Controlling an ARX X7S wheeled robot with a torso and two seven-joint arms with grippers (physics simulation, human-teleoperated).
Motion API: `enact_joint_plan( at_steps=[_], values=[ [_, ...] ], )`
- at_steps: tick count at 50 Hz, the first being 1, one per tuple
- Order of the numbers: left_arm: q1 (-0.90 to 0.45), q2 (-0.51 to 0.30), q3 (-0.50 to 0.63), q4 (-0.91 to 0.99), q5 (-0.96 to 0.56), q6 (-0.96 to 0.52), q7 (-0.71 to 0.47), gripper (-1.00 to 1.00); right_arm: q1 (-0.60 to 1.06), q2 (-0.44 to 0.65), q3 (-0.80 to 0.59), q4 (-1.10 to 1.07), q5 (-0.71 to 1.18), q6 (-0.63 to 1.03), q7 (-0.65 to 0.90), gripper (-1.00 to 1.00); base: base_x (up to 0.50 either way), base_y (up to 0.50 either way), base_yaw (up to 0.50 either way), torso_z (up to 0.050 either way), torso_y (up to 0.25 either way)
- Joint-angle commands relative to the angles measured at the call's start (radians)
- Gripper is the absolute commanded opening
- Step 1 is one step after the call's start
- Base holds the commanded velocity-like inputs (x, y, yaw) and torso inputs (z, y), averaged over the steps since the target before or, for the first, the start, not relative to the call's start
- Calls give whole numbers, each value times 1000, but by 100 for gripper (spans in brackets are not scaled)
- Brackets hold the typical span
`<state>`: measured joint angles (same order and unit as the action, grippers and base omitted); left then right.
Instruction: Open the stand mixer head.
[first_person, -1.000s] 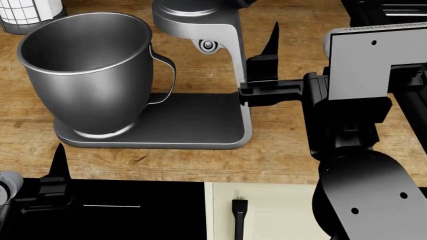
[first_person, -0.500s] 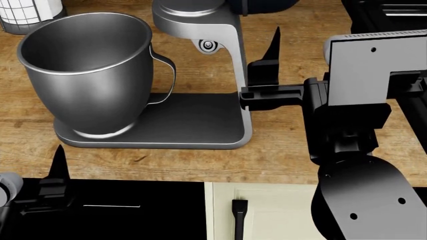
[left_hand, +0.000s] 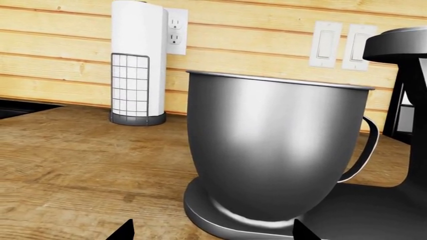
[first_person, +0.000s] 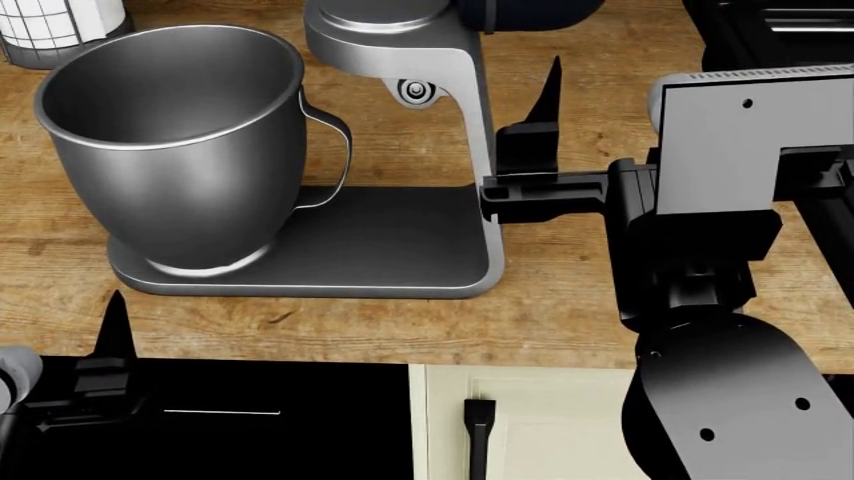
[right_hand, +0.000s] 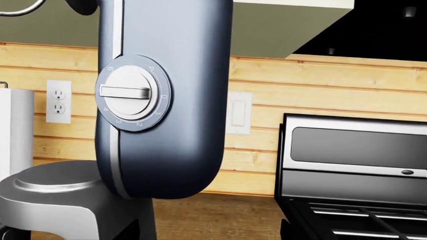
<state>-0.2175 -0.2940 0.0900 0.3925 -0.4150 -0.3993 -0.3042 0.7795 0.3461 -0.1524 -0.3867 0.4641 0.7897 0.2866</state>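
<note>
The stand mixer head (right_hand: 167, 100) is dark navy with a silver trim band and a round knob (right_hand: 133, 93). It stands tipped up, nearly upright, above the silver-grey column (right_hand: 60, 192). In the head view only its edge (first_person: 534, 10) shows at the top. My right gripper (first_person: 527, 120) is open and empty just right of the column (first_person: 474, 120), below the head; its tips frame bare counter in the right wrist view (right_hand: 210, 235). My left gripper (first_person: 118, 345) is open and empty at the counter's front edge, facing the steel bowl (left_hand: 273, 150).
The handled steel bowl (first_person: 174, 130) sits on the flat dark grey base (first_person: 387, 245). A paper towel holder (left_hand: 137, 65) stands at the back left. A stove (right_hand: 353, 170) is to the right. Cabinet fronts (first_person: 534, 420) lie below the counter edge.
More of the navy head shows at the top of the head view than one second ago. My right gripper has shifted only slightly. The left gripper has barely moved.
</note>
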Motion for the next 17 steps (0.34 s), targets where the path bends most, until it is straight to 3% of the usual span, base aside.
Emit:
enact_joint_plan(
  at_steps=[1,17],
  values=[
    [-4,-1,5,-5,0,4,-4,100,-1,2,-3,2,1,-5,2,100,0,0,0,0,0],
    [6,-9,2,9,-14,4,-8,100,-9,5,3,1,14,-9,1,100,0,0,0,0,0]
  ],
)
